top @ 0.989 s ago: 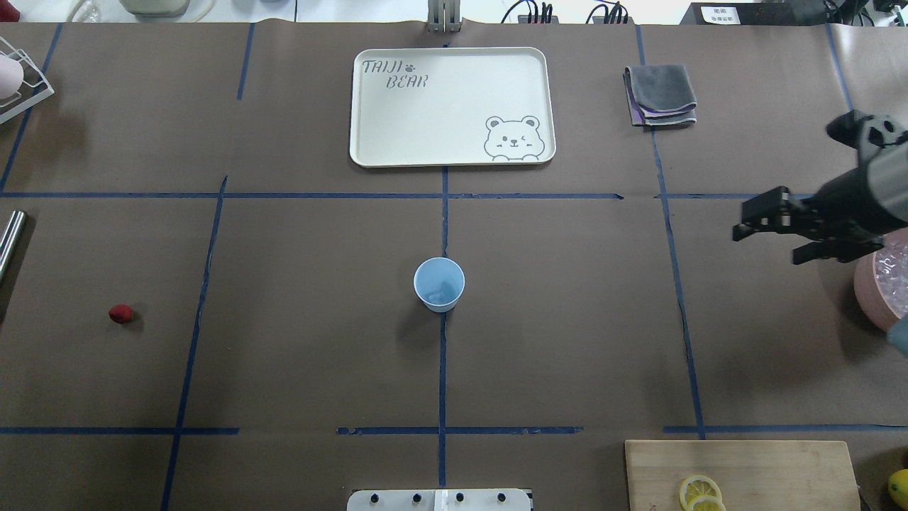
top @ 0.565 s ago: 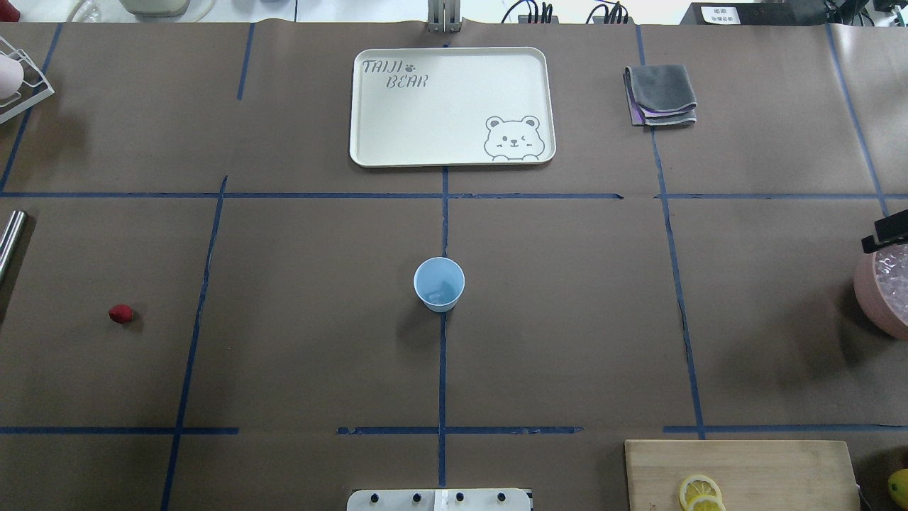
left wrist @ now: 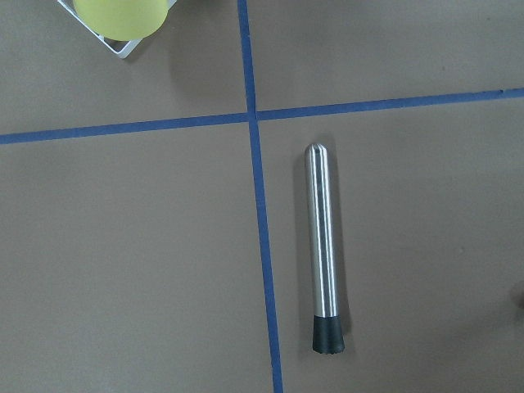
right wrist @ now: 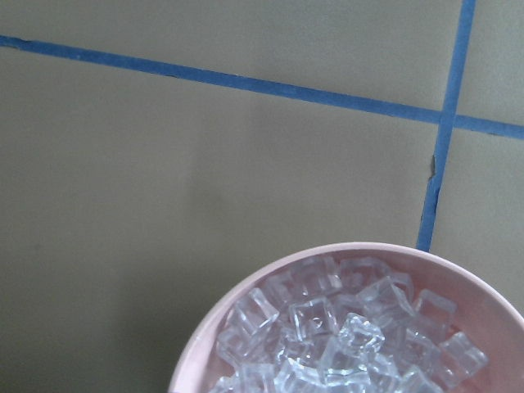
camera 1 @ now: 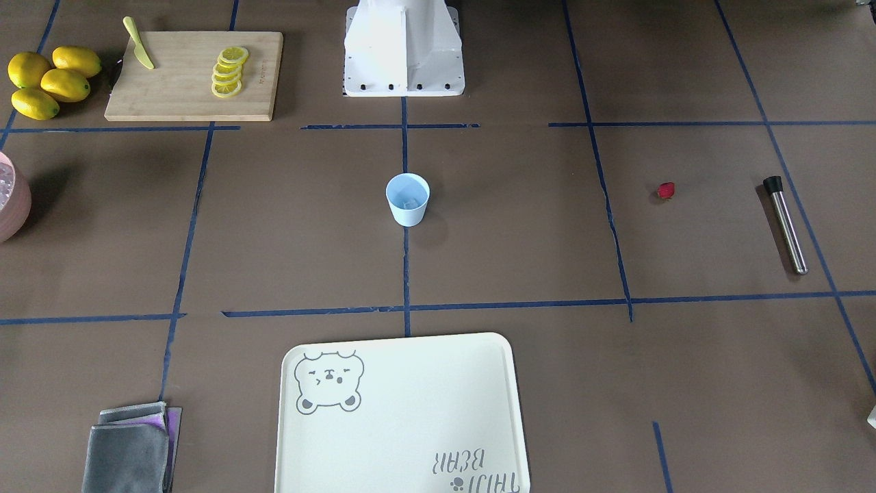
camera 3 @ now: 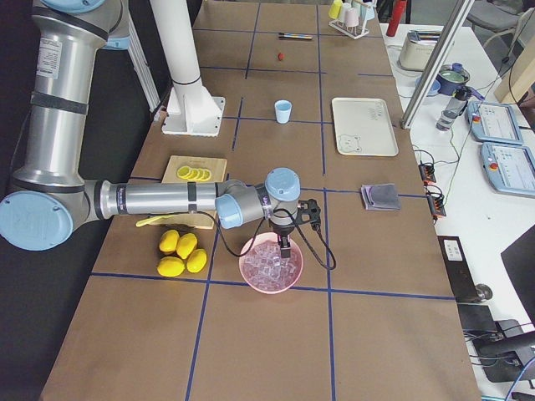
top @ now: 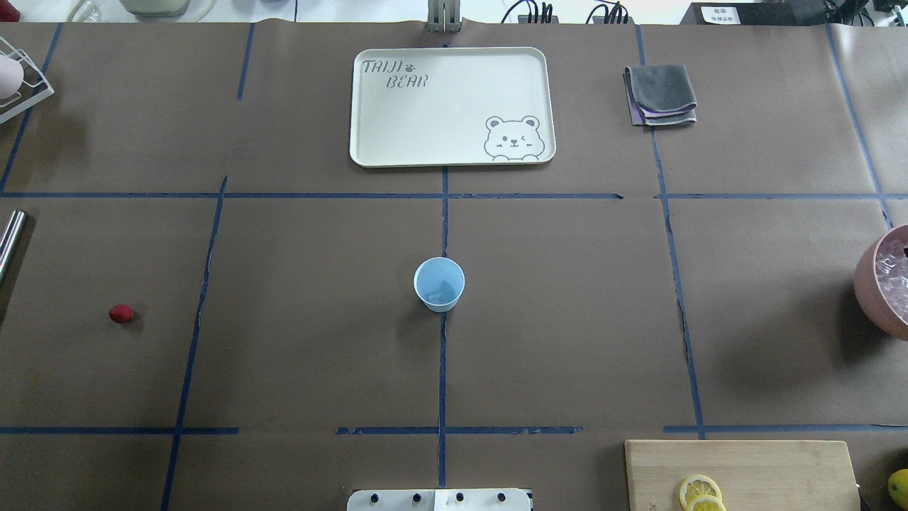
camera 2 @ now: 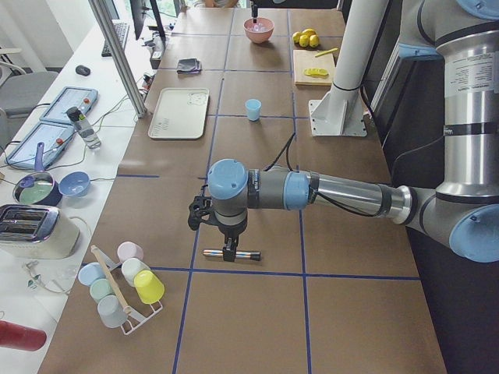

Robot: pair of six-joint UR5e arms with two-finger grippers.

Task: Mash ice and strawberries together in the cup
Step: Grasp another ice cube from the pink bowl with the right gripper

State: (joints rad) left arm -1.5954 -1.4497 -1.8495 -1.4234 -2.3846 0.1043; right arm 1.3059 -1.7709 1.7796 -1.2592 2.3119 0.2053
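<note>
Cup (top: pixel 439 284): centred, within either arm's reach
Strawberry (top: pixel 121 314): cup's 9 o'clock, well apart
Left tool (camera 2: pixel 228 251): above muddler (left wrist: pixel 324 246); grip cannot tell
Right tool (camera 3: pixel 285 245): above ice (right wrist: pixel 344 336) in bowl (top: pixel 869 284), cup's 3 o'clock; grip cannot tell
</note>
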